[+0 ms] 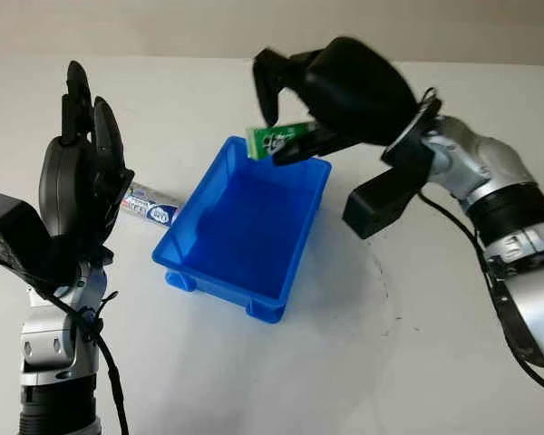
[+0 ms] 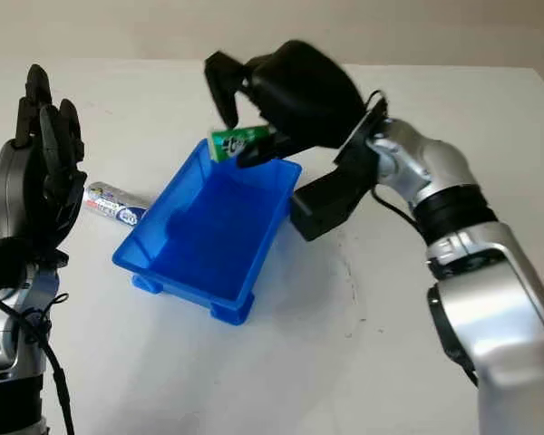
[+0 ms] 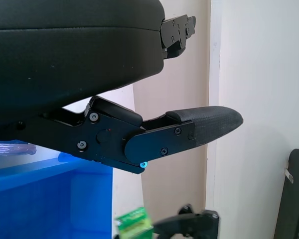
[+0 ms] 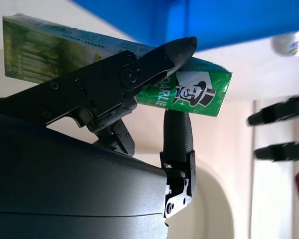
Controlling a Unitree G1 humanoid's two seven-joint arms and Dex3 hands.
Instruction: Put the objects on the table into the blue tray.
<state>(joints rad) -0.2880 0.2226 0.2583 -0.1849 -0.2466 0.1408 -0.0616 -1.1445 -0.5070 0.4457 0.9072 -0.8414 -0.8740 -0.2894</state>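
Above the far rim of the blue tray (image 1: pixel 245 227), a green toothpaste box (image 1: pixel 276 140), judged light, stiff and crushable, is pinched near one end by the right hand (image 1: pixel 295 122), while the open left hand (image 1: pixel 82 172) is held upright beside the tray's left side.

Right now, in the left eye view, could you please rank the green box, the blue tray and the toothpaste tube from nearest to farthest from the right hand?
1. Green box: held by the right hand, above the tray's far edge.
2. Blue tray: just below.
3. Toothpaste tube: beyond the tray, beside the left hand.
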